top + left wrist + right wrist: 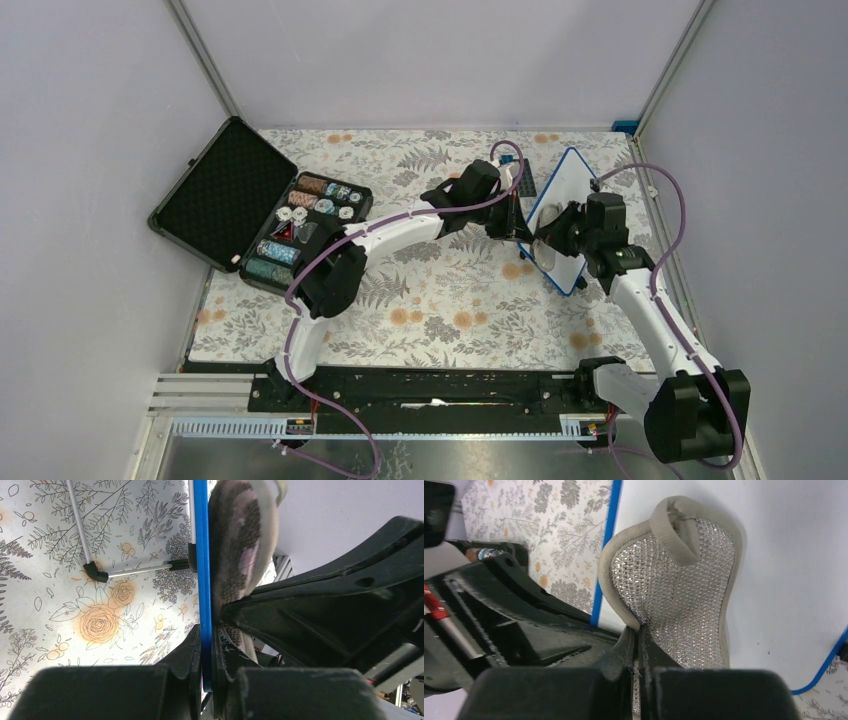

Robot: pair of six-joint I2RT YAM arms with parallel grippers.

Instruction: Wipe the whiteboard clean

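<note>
The whiteboard (565,195), white with a thin blue frame, is held tilted up off the table at the right. My left gripper (512,228) is shut on its left edge; in the left wrist view the blue frame (202,570) runs edge-on between the jaws of the left gripper (206,652). My right gripper (553,238) is shut on a silver mesh scrubbing pad (679,590) with a beige rim and presses it flat against the board's white face (784,555). The pad (239,545) shows against the board in the left wrist view too. No writing is visible.
An open black case (262,210) with poker chips lies at the left on the floral tablecloth (430,300). A dark plate (524,180) lies behind the board. Grey walls and metal posts close in the table. A thin metal stand (95,570) lies on the cloth.
</note>
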